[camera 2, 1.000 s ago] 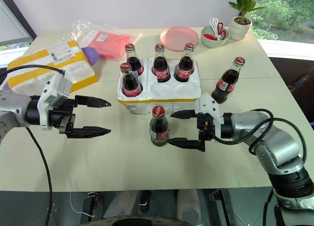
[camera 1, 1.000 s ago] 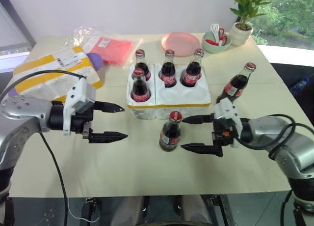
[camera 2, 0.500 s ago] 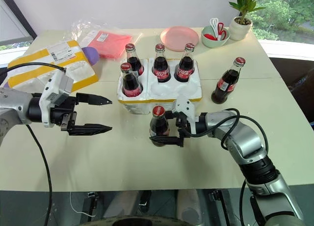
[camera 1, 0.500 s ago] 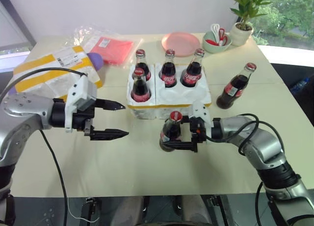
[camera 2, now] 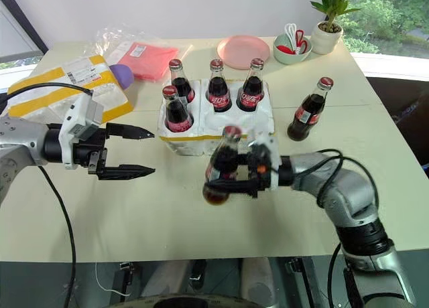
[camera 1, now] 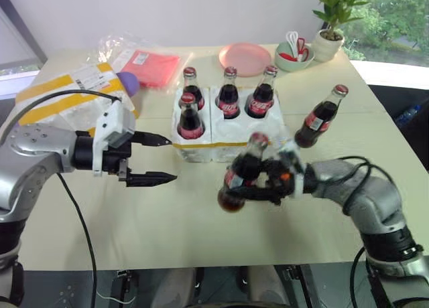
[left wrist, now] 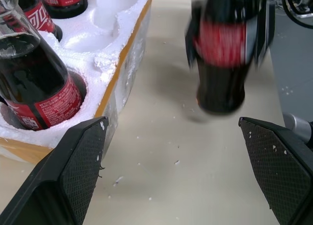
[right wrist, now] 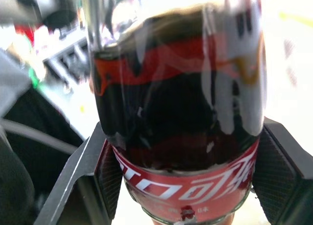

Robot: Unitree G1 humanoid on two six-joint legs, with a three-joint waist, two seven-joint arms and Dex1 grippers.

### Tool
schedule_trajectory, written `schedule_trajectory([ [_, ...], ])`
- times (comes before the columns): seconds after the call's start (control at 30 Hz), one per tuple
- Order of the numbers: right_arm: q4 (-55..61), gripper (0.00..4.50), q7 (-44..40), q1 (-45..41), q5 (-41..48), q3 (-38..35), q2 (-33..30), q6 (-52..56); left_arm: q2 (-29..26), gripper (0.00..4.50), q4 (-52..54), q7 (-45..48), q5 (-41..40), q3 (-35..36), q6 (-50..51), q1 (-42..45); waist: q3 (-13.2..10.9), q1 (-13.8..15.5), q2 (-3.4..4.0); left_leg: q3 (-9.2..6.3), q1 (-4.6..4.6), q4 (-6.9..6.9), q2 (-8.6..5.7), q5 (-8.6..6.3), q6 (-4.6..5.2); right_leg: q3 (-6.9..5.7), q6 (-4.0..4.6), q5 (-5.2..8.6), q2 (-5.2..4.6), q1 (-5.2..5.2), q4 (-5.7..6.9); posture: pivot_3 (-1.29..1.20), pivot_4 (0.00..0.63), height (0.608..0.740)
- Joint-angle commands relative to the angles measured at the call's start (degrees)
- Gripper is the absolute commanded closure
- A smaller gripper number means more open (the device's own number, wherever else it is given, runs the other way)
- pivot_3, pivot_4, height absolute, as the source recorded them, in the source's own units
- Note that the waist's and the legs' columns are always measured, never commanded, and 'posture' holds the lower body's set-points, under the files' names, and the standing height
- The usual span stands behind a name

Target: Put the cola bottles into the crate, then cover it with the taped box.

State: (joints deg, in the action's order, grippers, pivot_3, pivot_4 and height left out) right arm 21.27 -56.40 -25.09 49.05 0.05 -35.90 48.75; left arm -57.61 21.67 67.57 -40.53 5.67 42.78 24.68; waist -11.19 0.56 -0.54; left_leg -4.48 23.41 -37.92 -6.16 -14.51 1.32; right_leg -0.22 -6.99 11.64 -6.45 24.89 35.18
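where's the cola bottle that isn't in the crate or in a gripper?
In the left eye view, the small glass cola bottle with a red cap stands on the beige table, right of the white foam six-hole crate.

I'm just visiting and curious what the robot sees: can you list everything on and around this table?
cola bottles: six, dark with red labels and caps; four in the crate, one standing on the table right of it, one tilted in the right gripper
crate: one, white foam with thin yellow band, table centre
taped box: one, white with broad yellow bands, far left
plastic bag: one, clear with red contents, back left
purple thing: one, beside the taped box
plate: one, pink, back
bowl: one, pale green, holding red-and-white utensils, back right
potted plant: one, green in white pot, back right corner
left gripper: open, left of crate
right gripper: shut on the tilted bottle
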Motion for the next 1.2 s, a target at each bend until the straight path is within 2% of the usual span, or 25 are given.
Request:
schedule_trajectory([
  [0.03,-0.70,1.65,4.76,-8.92,5.55,-7.57,0.61,0.71,0.39,0.00,-0.32,0.17,0.19,0.44,-1.48,1.42,-0.01,0.01,0.01,0.00,0.00,0.00,0.01,0.00,0.00,0.00,0.00,0.00,0.00,0.01,0.00,0.00,0.150,0.740],
  [0.17,-11.65,1.65,7.31,-19.85,3.12,-8.52,1.11,0.60,1.59,0.00,-1.05,-0.71,0.70,-0.20,-2.30,2.73,0.00,0.00,0.01,0.01,0.00,0.03,0.00,0.01,-0.01,0.00,0.00,0.00,0.02,0.03,0.00,0.00,0.150,0.740],
  [0.3,-19.92,1.65,8.35,-25.18,-5.40,-3.68,2.13,-3.81,3.16,0.00,-1.31,-1.84,-0.24,0.46,-1.51,4.16,0.00,0.08,0.00,0.01,0.03,0.04,-0.02,0.01,-0.01,-0.01,0.00,0.00,0.03,0.05,0.00,0.00,0.150,0.740],
  [0.43,-23.94,1.65,6.67,-25.23,-12.43,1.86,4.00,-8.21,3.57,0.00,-0.82,-2.80,0.11,0.63,-1.57,3.87,-0.01,-0.33,0.00,0.07,0.09,0.08,-0.03,0.01,-0.01,0.00,0.00,-0.01,0.02,0.14,-0.01,0.00,0.150,0.740],
  [0.6,-26.09,1.65,5.85,-24.05,-16.26,4.45,6.68,-10.32,3.38,0.00,-0.10,-3.41,-0.17,1.17,-1.39,3.10,-0.01,-0.71,0.02,0.08,0.42,0.07,-0.03,0.17,-0.26,0.03,-0.01,-0.01,0.03,0.51,0.08,0.00,0.150,0.740],
  [0.87,-32.49,1.65,8.18,-21.40,-26.38,10.09,11.14,-14.71,3.68,0.00,-0.31,-4.25,-0.32,1.03,-1.50,3.83,0.01,-1.38,-0.02,0.08,0.41,0.05,-0.04,0.16,-0.24,0.03,-0.01,-0.02,0.04,0.50,0.11,0.00,0.150,0.740],
  [0.93,-33.29,0.62,8.58,-21.12,-27.75,10.48,11.67,-14.77,3.74,0.00,-0.19,-4.32,-0.43,0.96,-1.44,3.98,0.04,-1.58,-0.05,0.08,0.30,0.05,-0.03,0.14,-0.23,0.03,-0.01,-0.02,0.07,0.41,0.11,0.00,0.150,0.740],
  [0.97,-32.83,0.24,8.42,-20.85,-27.96,10.39,11.68,-14.57,3.73,0.00,-0.11,-4.32,-0.49,0.94,-1.41,4.01,0.04,-1.63,-0.05,0.08,0.27,0.05,-0.03,0.13,-0.20,0.04,-0.01,-0.02,0.07,0.38,0.11,0.00,0.150,0.740],
  [1.0,-31.47,0.05,8.12,-20.37,-27.79,10.00,11.42,-14.18,3.73,0.00,-0.05,-4.29,-0.55,0.92,-1.39,4.09,0.04,-1.61,-0.05,0.08,0.17,0.05,-0.03,0.08,-0.12,0.04,-0.01,-0.03,0.07,0.27,0.12,0.00,0.150,0.740],
  [1.13,-24.61,0.05,7.59,-18.12,-25.05,6.27,9.20,-11.12,4.16,0.00,-0.53,-4.33,-1.12,0.63,-1.03,5.09,0.04,-1.15,-0.05,0.01,-0.02,0.05,0.00,0.07,-0.10,0.04,0.01,-0.02,0.14,0.10,0.14,0.00,0.150,0.740],
  [1.2,-18.05,0.05,7.91,-15.31,-21.85,1.84,6.43,-7.80,4.47,0.00,-0.72,-4.42,-1.15,0.40,-0.86,5.55,0.03,-0.68,-0.05,-0.06,0.02,0.05,-0.02,0.07,-0.10,0.03,0.01,-0.02,0.15,0.10,0.12,0.00,0.150,0.740],
])
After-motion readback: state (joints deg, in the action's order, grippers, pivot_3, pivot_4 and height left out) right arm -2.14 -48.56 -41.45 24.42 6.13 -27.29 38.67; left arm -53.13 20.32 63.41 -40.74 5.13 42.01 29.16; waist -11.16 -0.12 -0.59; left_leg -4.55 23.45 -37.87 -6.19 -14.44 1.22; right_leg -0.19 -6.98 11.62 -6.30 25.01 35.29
